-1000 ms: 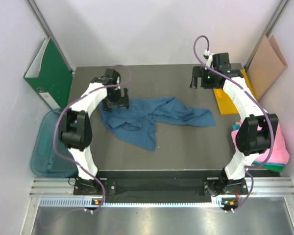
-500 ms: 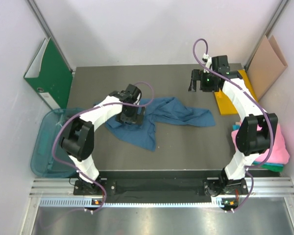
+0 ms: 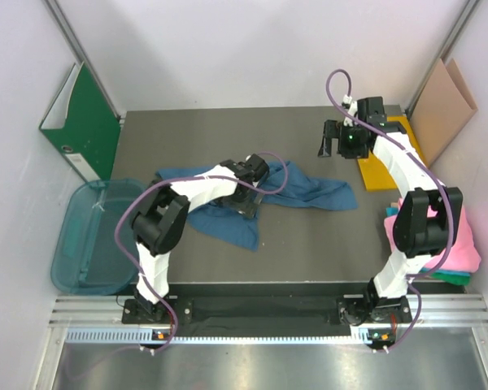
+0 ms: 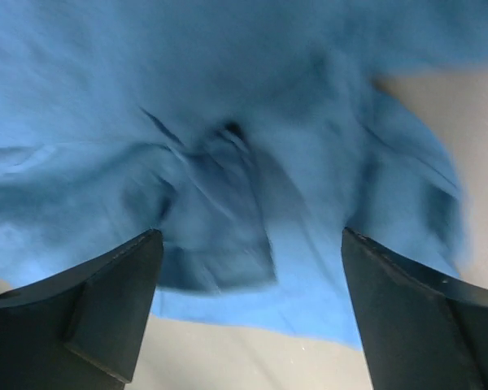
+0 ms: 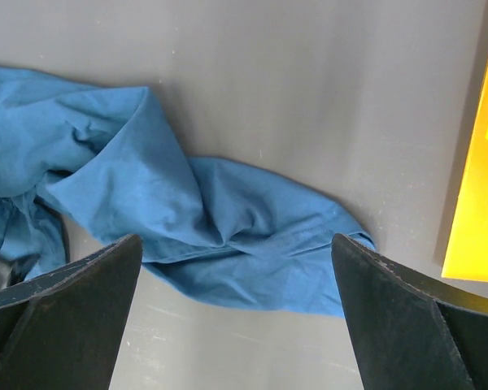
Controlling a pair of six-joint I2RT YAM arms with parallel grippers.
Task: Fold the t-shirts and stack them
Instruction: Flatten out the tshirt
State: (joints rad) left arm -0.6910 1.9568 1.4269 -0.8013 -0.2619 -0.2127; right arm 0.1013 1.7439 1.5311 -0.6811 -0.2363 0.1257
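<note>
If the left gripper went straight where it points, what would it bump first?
Probably the blue t-shirt, crumpled right ahead of the left gripper; the gap is hard to judge.

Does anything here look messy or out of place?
Yes: the blue shirt lies crumpled and twisted in the middle of the table, one end trailing right, not spread flat. Nothing looks spilled or damaged.

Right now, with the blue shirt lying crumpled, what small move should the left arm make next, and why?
Probably lower the left gripper and close it on a fold of the dark blue t-shirt. Its jaws stand open directly over the bunched cloth, nothing is held, and the shirt must be spread flat before folding. The right gripper hangs open, apart from the cloth.
</note>
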